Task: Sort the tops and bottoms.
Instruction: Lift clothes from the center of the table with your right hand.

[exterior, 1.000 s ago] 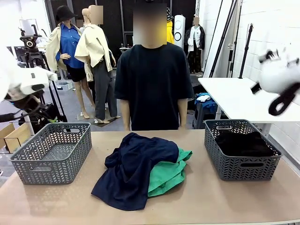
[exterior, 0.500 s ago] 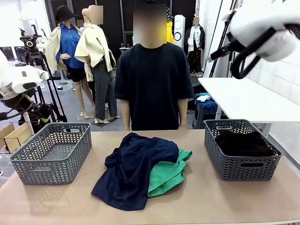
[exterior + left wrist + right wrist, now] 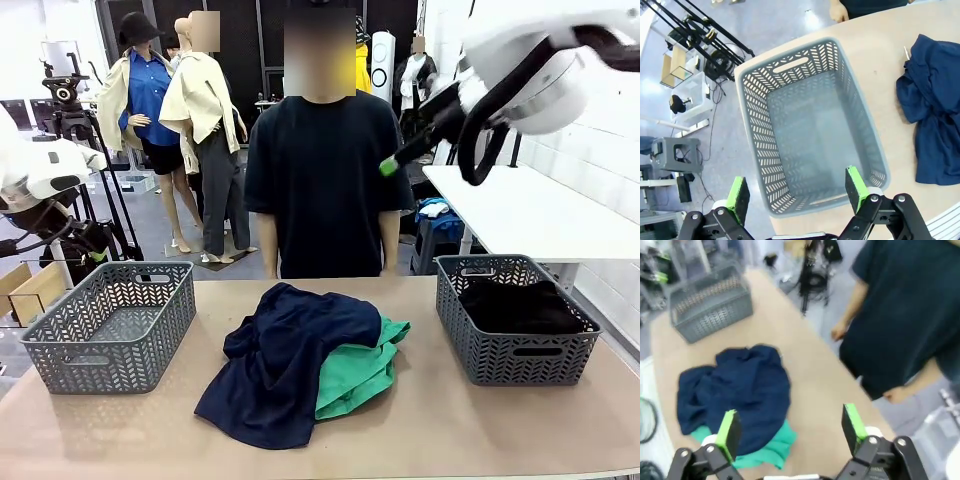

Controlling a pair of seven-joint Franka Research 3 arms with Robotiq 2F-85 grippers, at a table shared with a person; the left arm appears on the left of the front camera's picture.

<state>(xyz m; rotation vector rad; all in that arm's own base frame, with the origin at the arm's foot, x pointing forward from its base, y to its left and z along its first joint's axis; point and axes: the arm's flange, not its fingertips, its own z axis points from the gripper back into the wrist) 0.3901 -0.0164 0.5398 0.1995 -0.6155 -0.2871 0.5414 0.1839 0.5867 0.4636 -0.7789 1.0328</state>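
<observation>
A navy garment lies crumpled at the table's middle, partly over a green garment. In the right wrist view my right gripper is open, high above the navy garment and the green one, holding nothing. In the front view my right arm hangs high at the upper right. My left gripper is open above the empty grey left basket, with the navy garment off to the side. The right basket holds a black garment.
A person in a dark T-shirt stands at the far edge of the table with arms down. The left basket sits at the table's left end. A white table stands behind on the right.
My right arm has swung from the right edge up and toward the middle, its fingers now pointing at the person. The left arm has shifted slightly left, and the clothes have stayed put.
</observation>
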